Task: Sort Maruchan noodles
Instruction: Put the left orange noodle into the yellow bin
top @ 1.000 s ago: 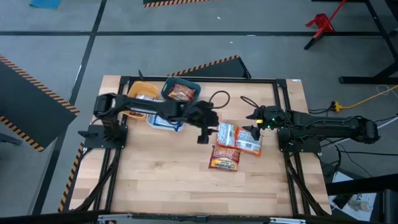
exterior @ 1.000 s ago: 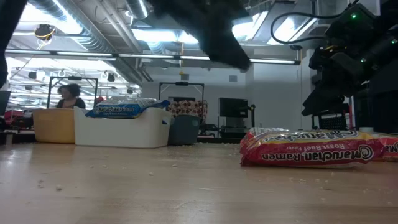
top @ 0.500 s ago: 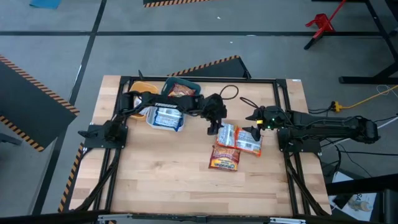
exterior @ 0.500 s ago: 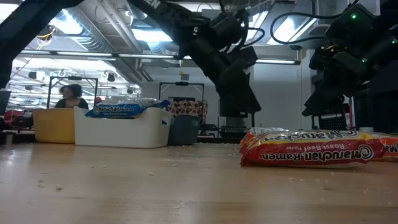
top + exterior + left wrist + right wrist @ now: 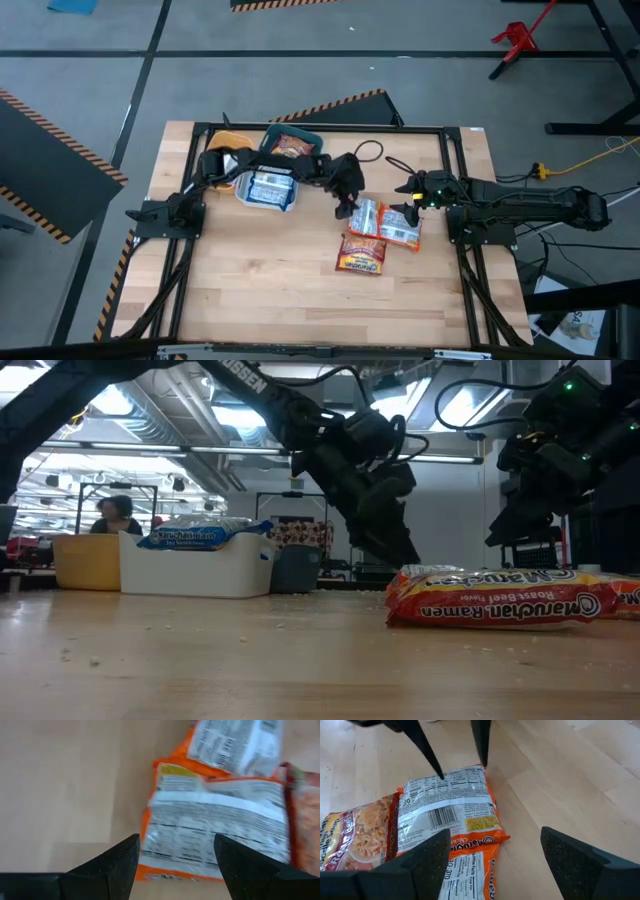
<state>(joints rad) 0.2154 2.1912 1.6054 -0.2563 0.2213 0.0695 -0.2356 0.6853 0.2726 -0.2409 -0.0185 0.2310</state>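
Three noodle packets lie flat on the table's right half: an orange-silver one (image 5: 362, 215) (image 5: 215, 835) (image 5: 447, 805), a second orange-silver one (image 5: 401, 231) (image 5: 470, 865), and a red-orange one (image 5: 362, 255) (image 5: 500, 605). My left gripper (image 5: 346, 206) (image 5: 175, 870) is open and low over the first packet's far-left end, a finger on either side. My right gripper (image 5: 406, 212) (image 5: 495, 870) is open and hovers above the second packet. More packets rest inside the white bin (image 5: 264, 189) and the teal bin (image 5: 292, 145). My left gripper slants down from the table's left, and its fingertips (image 5: 440, 774) stand at the end edge (image 5: 465, 772) of the first orange-silver packet, which lies flat on the table. I cannot tell whether they touch it.
A yellow bin (image 5: 228, 150), the teal bin and the white bin sit together at the far left, under the left arm. A black cable (image 5: 352, 156) loops at the far edge. Bare wood spreads over the near half (image 5: 280, 290). A person (image 5: 112, 515) sits in the room behind.
My left gripper has swung toward the table's right and far edge and come down from a raised position until it stands low at the first orange-silver packet. The packets have stayed where they were.
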